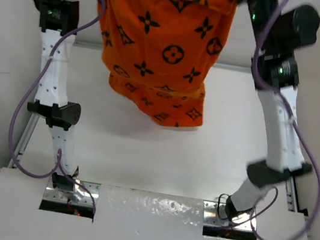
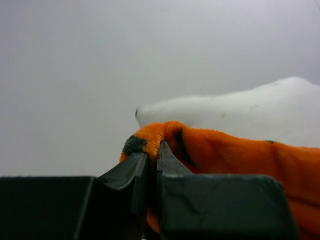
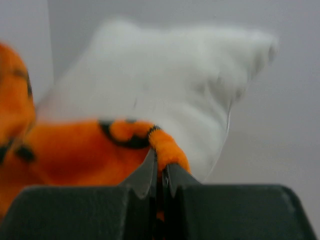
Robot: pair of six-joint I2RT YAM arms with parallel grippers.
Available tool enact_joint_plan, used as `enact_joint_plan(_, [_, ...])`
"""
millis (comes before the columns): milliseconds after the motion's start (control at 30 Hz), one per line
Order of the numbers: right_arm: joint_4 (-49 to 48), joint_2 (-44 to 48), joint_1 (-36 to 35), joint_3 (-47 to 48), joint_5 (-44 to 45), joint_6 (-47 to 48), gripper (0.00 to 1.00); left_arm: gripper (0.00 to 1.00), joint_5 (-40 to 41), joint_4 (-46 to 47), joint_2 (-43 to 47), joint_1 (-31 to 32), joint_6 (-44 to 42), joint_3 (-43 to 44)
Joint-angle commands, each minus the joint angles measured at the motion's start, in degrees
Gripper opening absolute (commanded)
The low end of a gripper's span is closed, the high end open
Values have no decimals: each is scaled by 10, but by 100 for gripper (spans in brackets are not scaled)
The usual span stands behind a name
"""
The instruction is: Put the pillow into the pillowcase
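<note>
The orange pillowcase (image 1: 160, 41) with dark brown motifs hangs lifted over the far part of the table, its lower end near the surface. My left gripper (image 2: 150, 156) is shut on a hem fold of the pillowcase (image 2: 240, 155). My right gripper (image 3: 161, 164) is shut on another hem fold of the pillowcase (image 3: 75, 150). The white pillow (image 2: 250, 115) shows just beyond the orange edge, and in the right wrist view it (image 3: 165, 80) bulges out past the hem. In the top view the pillow is hidden by the fabric, and both gripper tips are past the top edge.
The white table (image 1: 142, 154) lies under the hanging fabric. The left arm (image 1: 54, 79) and right arm (image 1: 280, 127) rise along the sides. Purple cables (image 1: 18, 128) loop beside both arms. Metal base plates (image 1: 152, 207) sit at the near edge.
</note>
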State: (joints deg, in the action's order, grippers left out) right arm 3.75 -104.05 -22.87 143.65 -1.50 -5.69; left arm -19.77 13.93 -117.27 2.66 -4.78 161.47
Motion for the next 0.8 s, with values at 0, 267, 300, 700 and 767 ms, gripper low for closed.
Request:
enact_joint_plan(0, [-169,273,-16,-319,-41,16,0,0,28,116,56,-27,-43,64])
enact_joint_plan(267, [-70,102,-15,-128,19,-8,0,0,-62,52,76,-15,22,-14])
enact_joint_plan(300, [-42,33,-15,128,18,-10,0,0,-50,54,74,-7,-8,1])
enact_joint_plan(700, [-218,203,-14,-257,44,2,0,0,-35,-167,69,-16,-18,58])
enact_joint_plan(767, [-380,265,-14,-434,83,12,0,0,11,-74,80,-13,-15,-58])
